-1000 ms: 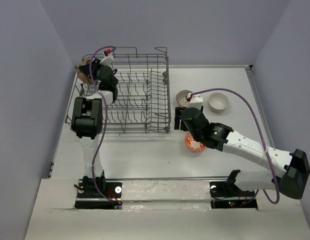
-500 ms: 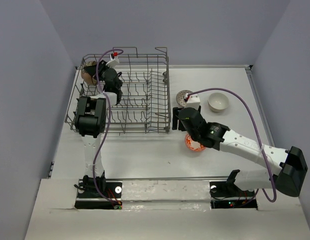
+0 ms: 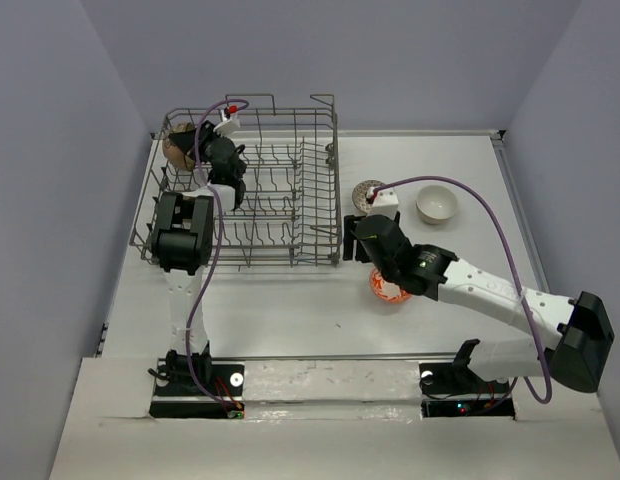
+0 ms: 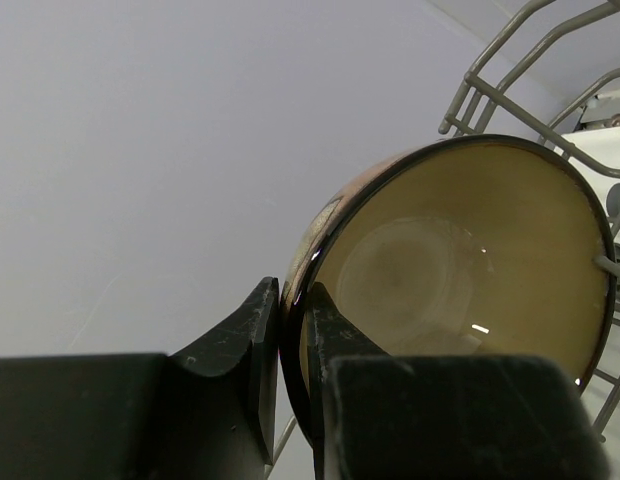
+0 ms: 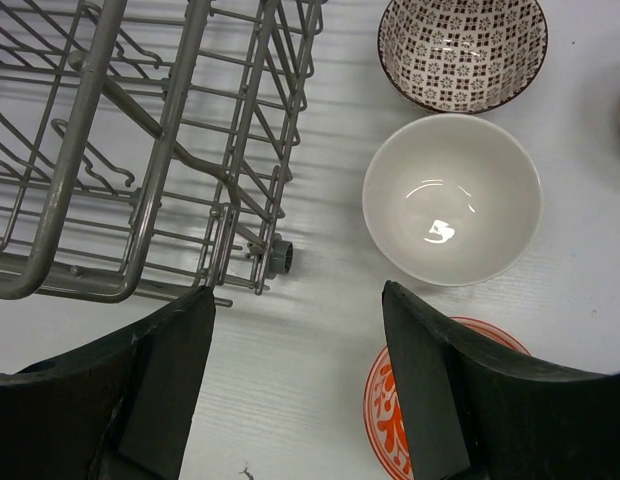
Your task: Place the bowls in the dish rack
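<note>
1. Holds the brown bowl (image 4: 460,290) in the left claw (image 4: 293,300), one finger inside the rim and one outside, clamped on the wall. Turns the bowl on edge, probably so that it can slip between upright tines.
2. Places that bowl at the far left corner of the dish rack (image 3: 335,180), level with the top wires. Cannot tell whether it is already inside the wall or just outside it.
3. Hangs the right claw (image 5: 298,295) spread wide and empty just off the rack's near right corner, aimed down at the surface (image 5: 320,380).
4. Shows four bowls on the surface to the right of the rack:
   - the patterned bowl (image 5: 461,52), farthest back;
   - a white bowl (image 5: 451,198), just beside it and nearer;
   - the orange bowl (image 5: 410,410), nearest, partly hidden behind a finger;
   - a second white bowl (image 3: 436,203), farther out from the rack.
5. Points to the nearer white bowl as the likely next pick, since it lies just ahead of the spread fingers. Calls for the same pinch on the rim.
6. Warns of crowding: the bowls stand close together beside the rack's right wall, so a finger coming down outside one rim could nudge a neighbour.
</note>
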`<control>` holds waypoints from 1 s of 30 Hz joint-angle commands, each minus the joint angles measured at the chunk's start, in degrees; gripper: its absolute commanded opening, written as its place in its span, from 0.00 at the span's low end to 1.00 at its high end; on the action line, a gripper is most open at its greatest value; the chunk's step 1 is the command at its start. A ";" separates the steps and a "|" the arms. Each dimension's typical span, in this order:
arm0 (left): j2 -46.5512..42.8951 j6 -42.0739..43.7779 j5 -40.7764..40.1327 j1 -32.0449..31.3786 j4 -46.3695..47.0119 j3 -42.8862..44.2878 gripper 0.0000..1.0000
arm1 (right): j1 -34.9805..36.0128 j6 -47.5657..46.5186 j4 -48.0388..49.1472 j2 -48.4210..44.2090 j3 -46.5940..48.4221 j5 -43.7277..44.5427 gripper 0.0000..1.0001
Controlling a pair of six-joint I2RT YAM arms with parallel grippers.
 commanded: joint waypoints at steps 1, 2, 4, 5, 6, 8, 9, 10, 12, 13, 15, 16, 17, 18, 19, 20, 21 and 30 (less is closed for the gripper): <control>0.76 -1.10 -1.80 -0.76 3.92 2.77 0.00 | 0.25 -0.26 2.44 0.15 2.18 -0.99 0.74; 0.85 -1.19 -2.15 -0.76 3.13 3.47 0.00 | 0.25 -0.34 2.35 0.06 2.35 -1.25 0.74; 1.03 -1.45 -3.38 -0.85 1.99 4.17 0.00 | 0.25 -0.61 2.35 -0.03 2.53 -2.13 0.74; 1.03 -1.54 -3.47 -0.85 1.54 4.35 0.00 | 0.25 -0.52 2.35 -0.12 2.61 -2.48 0.74; 1.11 -2.23 -3.74 -0.85 0.76 4.87 0.00 | 0.25 -0.61 2.44 -0.20 2.62 -2.74 0.74; 1.20 -3.20 -4.18 -0.76 -1.35 6.02 0.00 | 0.25 -0.61 2.35 0.23 2.88 -3.10 0.74; 1.29 -3.56 -4.18 -0.76 -1.97 6.02 0.00 | 0.25 -0.61 2.35 0.41 3.05 -3.71 0.73; 1.29 -3.47 -4.01 -0.85 -2.06 6.11 0.00 | 0.25 -0.43 2.35 0.50 3.23 -4.06 0.73; 1.64 -3.38 -3.65 -0.94 -2.33 6.37 0.00 | 0.25 -0.08 2.35 0.94 3.41 -4.68 0.73; 1.73 -3.30 -3.39 -0.94 -2.33 6.37 0.00 | 0.25 0.18 2.44 1.02 3.41 -4.85 0.74; 2.60 -3.03 -3.39 -0.94 -2.24 6.90 0.00 | 0.25 0.27 2.44 1.90 3.58 -4.68 0.74; 2.96 -2.77 -3.30 -0.94 -2.24 6.99 0.01 | 0.25 0.01 2.35 2.25 3.76 -4.68 0.74; 3.40 -2.42 -3.30 -0.94 -2.07 7.16 0.03 | 0.25 -0.08 2.35 2.60 3.93 -4.68 0.74; 3.84 -1.81 -3.39 -0.94 -1.89 7.43 0.04 | 0.25 -0.25 2.35 2.87 4.11 -4.68 0.74; 4.62 -1.63 -3.48 -0.94 -1.71 7.51 0.05 | 0.25 -0.34 2.35 3.05 4.28 -4.68 0.74; 5.15 -1.45 -3.56 -0.94 -1.36 7.60 0.07 | 0.25 -0.43 2.35 3.13 4.55 -4.68 0.74; 5.51 -1.36 -3.65 -0.94 -1.19 7.69 0.09 | 0.25 -0.61 2.35 3.14 4.72 -4.59 0.74; 7.53 0.40 -4.53 -0.94 2.33 7.78 0.30 | 0.25 -0.70 2.35 4.10 5.25 -4.77 0.74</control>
